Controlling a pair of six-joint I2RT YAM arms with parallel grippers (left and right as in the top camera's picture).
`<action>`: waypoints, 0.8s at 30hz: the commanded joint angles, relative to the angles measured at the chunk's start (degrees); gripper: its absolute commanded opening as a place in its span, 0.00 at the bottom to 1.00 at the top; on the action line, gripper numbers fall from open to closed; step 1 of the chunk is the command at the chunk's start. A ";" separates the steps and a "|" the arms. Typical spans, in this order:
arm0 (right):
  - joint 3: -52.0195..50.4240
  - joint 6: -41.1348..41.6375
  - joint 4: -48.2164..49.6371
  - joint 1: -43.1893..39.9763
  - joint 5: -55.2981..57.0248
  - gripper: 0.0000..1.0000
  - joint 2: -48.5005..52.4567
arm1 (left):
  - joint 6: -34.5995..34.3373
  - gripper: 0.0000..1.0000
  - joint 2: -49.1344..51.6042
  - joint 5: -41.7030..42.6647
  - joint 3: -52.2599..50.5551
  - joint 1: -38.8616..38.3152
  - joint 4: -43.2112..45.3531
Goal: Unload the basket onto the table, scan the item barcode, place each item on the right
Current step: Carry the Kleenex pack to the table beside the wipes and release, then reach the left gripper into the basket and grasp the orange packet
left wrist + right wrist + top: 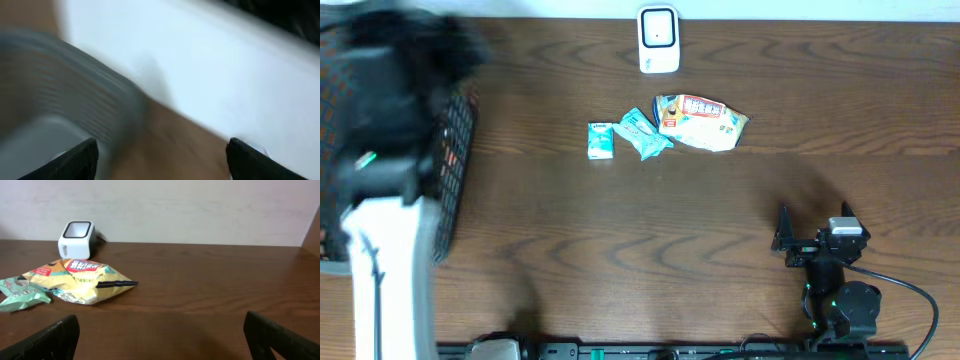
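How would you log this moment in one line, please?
left tool: open, at black mesh basket | right tool: open, empty | yellow snack bag: lying near white box scanner

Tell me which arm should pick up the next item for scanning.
Right, probably. The right gripper is open and faces the snack bag and the scanner. The left gripper is far off at the basket, its view blurred.
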 commanded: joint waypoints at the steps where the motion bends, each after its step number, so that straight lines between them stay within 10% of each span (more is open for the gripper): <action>1: -0.09 0.79 -0.24 -0.13 0.07 0.99 -0.09 | 1.16 0.81 -2.73 -6.69 0.17 9.46 -0.96; 11: -0.09 0.79 -0.24 -0.13 0.07 0.99 -0.09 | 1.38 0.81 5.46 9.49 0.15 35.30 -9.99; 24: -0.09 0.81 -0.24 -0.13 0.07 0.99 -0.09 | 19.39 0.81 18.80 23.06 0.13 38.97 -14.43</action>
